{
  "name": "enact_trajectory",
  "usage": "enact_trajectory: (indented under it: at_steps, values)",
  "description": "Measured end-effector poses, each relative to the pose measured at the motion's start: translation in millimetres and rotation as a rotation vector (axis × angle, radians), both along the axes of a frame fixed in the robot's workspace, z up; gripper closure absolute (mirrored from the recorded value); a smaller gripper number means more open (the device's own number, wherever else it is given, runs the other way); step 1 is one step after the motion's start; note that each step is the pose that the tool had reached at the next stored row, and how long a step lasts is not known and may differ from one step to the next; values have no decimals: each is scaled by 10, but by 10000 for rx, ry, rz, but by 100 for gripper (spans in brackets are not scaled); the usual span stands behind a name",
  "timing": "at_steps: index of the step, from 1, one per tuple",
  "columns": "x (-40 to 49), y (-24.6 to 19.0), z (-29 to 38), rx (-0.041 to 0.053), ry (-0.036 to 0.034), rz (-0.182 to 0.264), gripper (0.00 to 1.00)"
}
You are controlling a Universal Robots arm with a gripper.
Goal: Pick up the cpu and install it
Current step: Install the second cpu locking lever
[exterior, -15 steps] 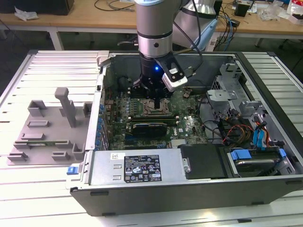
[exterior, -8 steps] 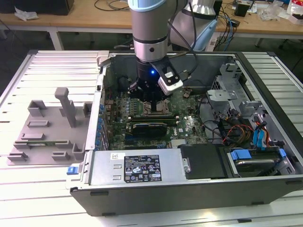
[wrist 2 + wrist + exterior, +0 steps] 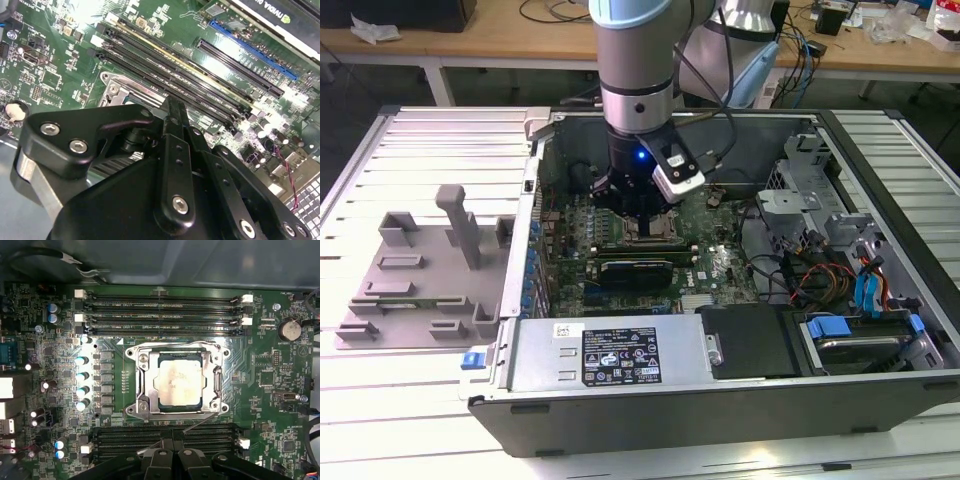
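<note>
The cpu [image 3: 179,385], a square chip with a silvery top, lies flat inside the motherboard socket, with the metal socket frame [image 3: 141,385] around it. My gripper [image 3: 175,444] hovers just beside the socket over the memory slots, fingers pressed together with nothing seen between them. A thin metal socket lever [image 3: 202,424] runs from the frame's edge toward the fingertips. In the second wrist view, the gripper [image 3: 172,104] stands over a corner of the socket frame [image 3: 120,90]. In the exterior view, the gripper [image 3: 648,222] is down inside the open computer case, hiding the socket.
Rows of memory slots [image 3: 160,307] flank the socket on both sides. A graphics card [image 3: 632,270], drive cage [image 3: 820,215] and cables [image 3: 820,275] crowd the case. A grey plastic fixture [image 3: 430,270] stands on the slatted table at the exterior view's left.
</note>
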State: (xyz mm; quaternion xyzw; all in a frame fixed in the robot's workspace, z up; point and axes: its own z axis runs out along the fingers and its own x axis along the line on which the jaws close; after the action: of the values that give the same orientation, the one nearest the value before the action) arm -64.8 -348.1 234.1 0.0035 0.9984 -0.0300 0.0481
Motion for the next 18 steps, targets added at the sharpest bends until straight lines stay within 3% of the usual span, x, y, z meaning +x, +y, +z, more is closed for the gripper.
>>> enact_trajectory:
  at_steps: [18]
  values:
    - [-3,0,-36,3,-2,0,89]
